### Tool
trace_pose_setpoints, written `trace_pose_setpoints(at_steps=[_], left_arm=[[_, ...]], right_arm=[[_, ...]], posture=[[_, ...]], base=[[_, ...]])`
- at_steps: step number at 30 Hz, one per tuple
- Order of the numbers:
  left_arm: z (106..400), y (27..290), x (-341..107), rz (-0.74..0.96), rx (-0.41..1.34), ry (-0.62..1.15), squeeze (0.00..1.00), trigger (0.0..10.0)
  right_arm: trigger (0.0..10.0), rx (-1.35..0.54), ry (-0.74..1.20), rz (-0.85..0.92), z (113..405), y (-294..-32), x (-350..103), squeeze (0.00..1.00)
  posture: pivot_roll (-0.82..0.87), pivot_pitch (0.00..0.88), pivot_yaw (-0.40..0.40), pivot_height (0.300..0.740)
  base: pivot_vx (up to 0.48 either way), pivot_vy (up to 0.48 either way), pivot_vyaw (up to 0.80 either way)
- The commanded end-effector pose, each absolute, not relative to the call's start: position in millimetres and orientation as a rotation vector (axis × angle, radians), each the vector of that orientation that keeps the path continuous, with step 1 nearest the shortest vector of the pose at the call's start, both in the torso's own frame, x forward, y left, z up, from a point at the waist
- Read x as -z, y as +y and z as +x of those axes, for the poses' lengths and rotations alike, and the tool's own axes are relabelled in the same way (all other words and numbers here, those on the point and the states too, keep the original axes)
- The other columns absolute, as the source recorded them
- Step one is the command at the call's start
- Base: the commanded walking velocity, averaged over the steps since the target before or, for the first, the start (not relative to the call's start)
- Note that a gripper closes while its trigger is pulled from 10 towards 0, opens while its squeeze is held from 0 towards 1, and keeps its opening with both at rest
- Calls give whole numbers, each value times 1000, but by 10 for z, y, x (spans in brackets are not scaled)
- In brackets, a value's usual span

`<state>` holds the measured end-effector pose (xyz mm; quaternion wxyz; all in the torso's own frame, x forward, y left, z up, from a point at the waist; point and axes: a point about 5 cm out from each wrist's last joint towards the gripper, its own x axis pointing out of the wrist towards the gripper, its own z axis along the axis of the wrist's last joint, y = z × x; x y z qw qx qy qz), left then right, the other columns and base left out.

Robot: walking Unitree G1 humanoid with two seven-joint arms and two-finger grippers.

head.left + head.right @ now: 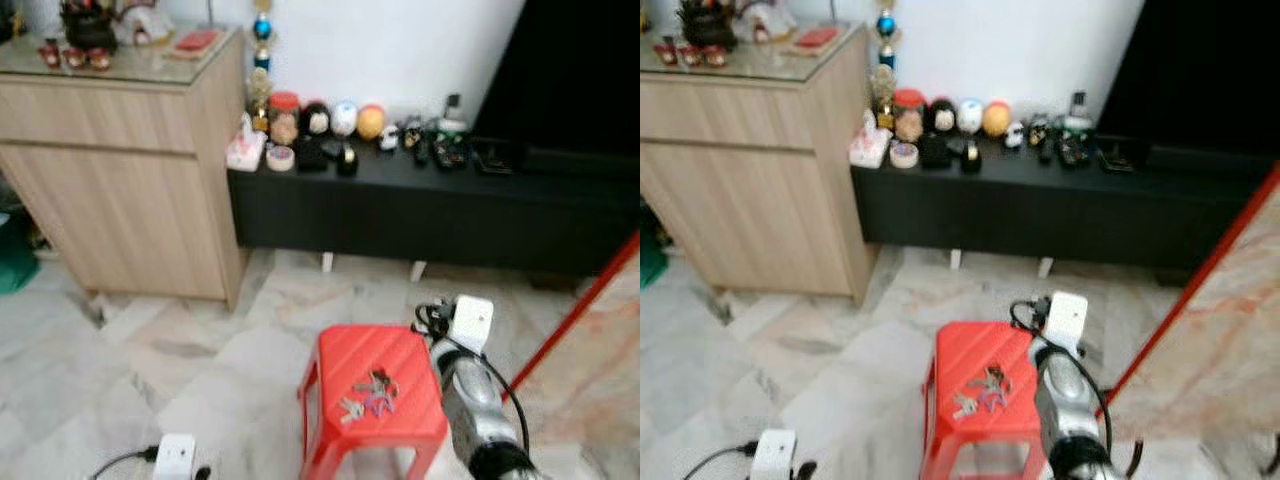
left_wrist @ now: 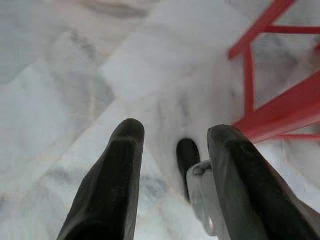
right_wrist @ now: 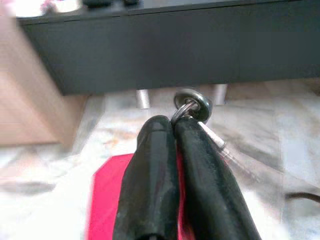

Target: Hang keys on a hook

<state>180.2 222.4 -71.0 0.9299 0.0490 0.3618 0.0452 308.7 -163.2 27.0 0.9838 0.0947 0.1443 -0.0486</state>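
With the right gripper (image 3: 174, 131) pinched on a metal hook (image 3: 191, 103) above the red stool (image 1: 340, 362), keep that pinch while you lift.

open marble floor (image 1: 150, 350), red stool (image 1: 340, 360) probably obstructing

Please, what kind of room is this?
Probably a home living room: a low black TV console with small ornaments, a wooden cabinet, a marble floor and a red plastic stool.
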Motion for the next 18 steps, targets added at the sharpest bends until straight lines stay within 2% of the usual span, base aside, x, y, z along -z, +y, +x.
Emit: trace_pose_setpoints(at_steps=[1,5,18], left_arm=[[1634,2181,806,102,-74,806,0,10000],[1631,2181,807,102,-76,807,0,10000],[1615,2173,821,113,-77,821,0,10000]], right_arm=[[10000,102,288,189,3089,-1640,-273,0],[10000,103,289,189,3090,-1641,-273,0],[10000,182,327,282,3073,-1738,-226,0]], posture=[[92,0,-71,740],[93,0,-73,740],[94,0,-75,740]], base=[[-304,0,0],[-304,0,0],[0,0,0]])
